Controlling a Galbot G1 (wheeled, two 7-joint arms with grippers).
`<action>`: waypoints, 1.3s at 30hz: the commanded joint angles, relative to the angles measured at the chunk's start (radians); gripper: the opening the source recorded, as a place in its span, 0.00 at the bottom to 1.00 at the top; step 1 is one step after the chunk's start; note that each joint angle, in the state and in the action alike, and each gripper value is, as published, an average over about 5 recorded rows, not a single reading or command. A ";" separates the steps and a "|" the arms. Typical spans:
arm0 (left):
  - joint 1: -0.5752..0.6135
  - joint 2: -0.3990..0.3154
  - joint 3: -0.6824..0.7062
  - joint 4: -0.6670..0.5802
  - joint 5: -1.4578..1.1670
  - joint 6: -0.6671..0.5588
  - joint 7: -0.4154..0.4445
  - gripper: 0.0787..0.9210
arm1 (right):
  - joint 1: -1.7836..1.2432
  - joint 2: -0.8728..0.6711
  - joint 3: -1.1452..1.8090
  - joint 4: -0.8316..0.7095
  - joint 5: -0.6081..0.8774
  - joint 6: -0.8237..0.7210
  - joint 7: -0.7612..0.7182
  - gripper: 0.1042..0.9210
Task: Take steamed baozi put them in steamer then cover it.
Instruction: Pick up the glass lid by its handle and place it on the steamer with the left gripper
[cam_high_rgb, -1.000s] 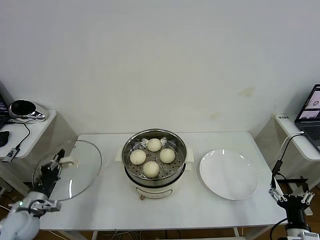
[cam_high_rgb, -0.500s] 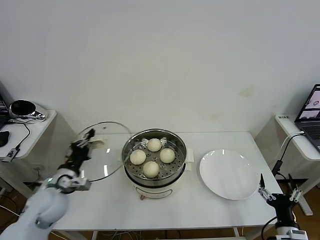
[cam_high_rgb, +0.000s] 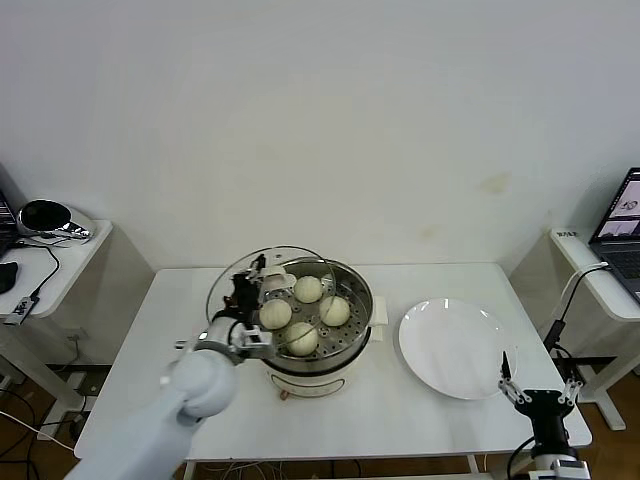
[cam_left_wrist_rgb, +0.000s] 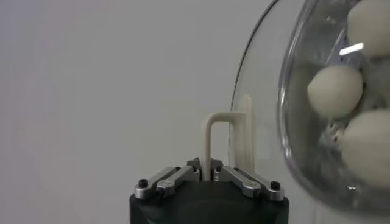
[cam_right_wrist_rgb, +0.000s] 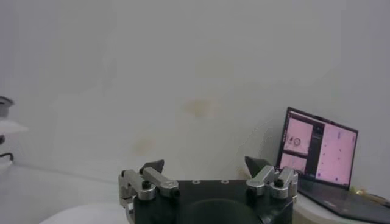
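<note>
Now carrying the cover (cam_high_rgb: 262, 285) in over the steamer (cam_high_rgb: 312, 318), left gripper (cam_high_rgb: 248, 287) clenched on the cover's cream handle (cam_left_wrist_rgb: 214, 143), pinched between both jaws in the left wrist view. Hangs tilted, partly over the steamer's left rim, not yet seated.

To finish well: keep sliding toward the pot's centre until the metal rim rings the whole pot, then level the glass before lowering. Lower slowly and evenly, so no edge catches the steel wall or rides up on one side. Mind the nearest baozi (cam_high_rgb: 276, 314); a tilted lid could press or roll it. Release only once the rim sits flat all round, then lift straight off the handle.

Right gripper (cam_high_rgb: 538, 391) waiting low at the table's right front corner, past the empty white plate (cam_high_rgb: 459, 348), jaws spread wide, holding nothing.

Four baozi in the steamer on the perforated tray: smooth, round, cream-white, close together but seemingly apart, none stacked. Seen through the glass in the left wrist view, two or three pale domes (cam_left_wrist_rgb: 334, 91). Steamer itself shiny steel on a cream base, mid-table, upright.
</note>
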 joint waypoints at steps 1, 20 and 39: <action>-0.114 -0.156 0.157 0.056 0.202 0.122 0.134 0.08 | 0.002 0.009 -0.012 -0.003 -0.031 0.002 0.001 0.88; -0.095 -0.191 0.163 0.108 0.278 0.092 0.133 0.08 | 0.000 0.011 -0.022 -0.017 -0.040 0.017 0.002 0.88; -0.069 -0.216 0.143 0.146 0.310 0.073 0.111 0.08 | -0.003 0.007 -0.031 -0.025 -0.043 0.028 0.001 0.88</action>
